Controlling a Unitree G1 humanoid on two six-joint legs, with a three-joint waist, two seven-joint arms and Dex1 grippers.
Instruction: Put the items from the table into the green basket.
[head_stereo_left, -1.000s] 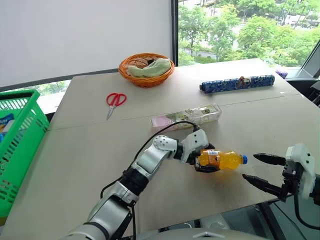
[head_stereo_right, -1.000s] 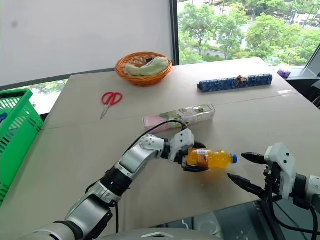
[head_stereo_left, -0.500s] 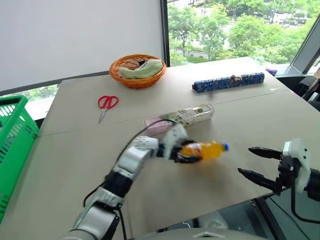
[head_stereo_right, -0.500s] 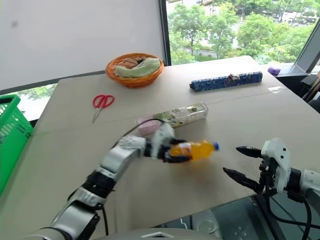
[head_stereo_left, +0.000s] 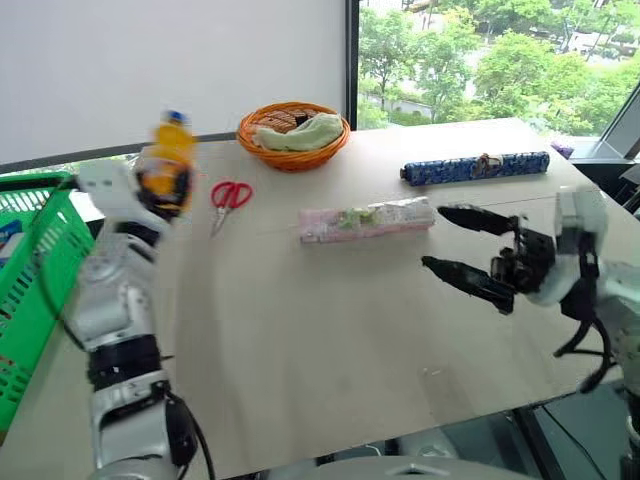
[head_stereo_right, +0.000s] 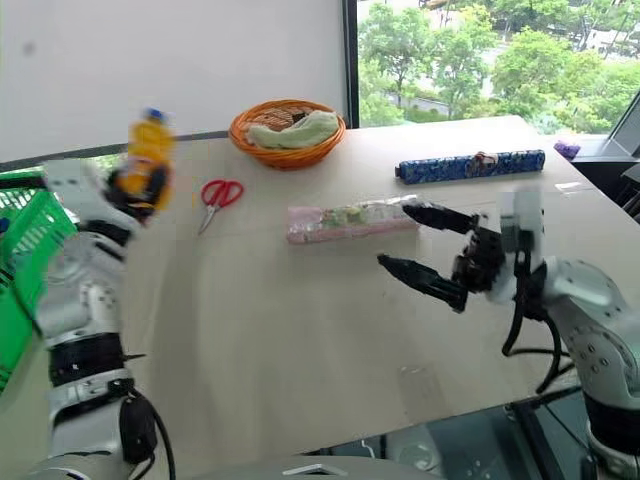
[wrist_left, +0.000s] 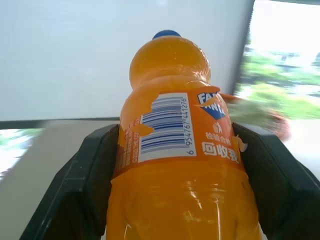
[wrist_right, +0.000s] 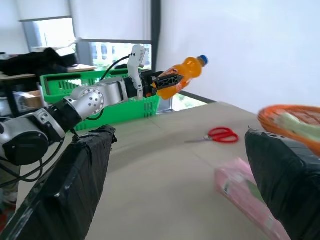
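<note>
The left gripper (head_stereo_left: 165, 190) holds the orange plastic drink bottle with the blue cap (head_stereo_left: 170, 150) upright in the air, its black fingers (wrist_left: 85, 170) clamped on either side of the labelled body, above the pale beige table's (head_stereo_left: 300, 330) edge beside the bright green lattice basket (head_stereo_left: 35, 270). The right gripper (head_stereo_left: 460, 245) hovers with jaws spread wide and empty, just beside the long pink-and-clear packet (head_stereo_left: 365, 219). The red-handled scissors (head_stereo_left: 229, 199) lie near the round orange wicker basket (head_stereo_left: 293, 135).

So the left gripper (head_stereo_left: 160, 185) has hauled the orange drink bottle (head_stereo_left: 169, 160) off the middle of the table (head_stereo_left: 330, 340) and swung it up over the left edge, cap up now, right beside the green basket (head_stereo_left: 35, 270). The right gripper (head_stereo_left: 470, 250) came up from the near right edge, fingers spread, just beside the pink-and-clear packet (head_stereo_left: 365, 218).
</note>
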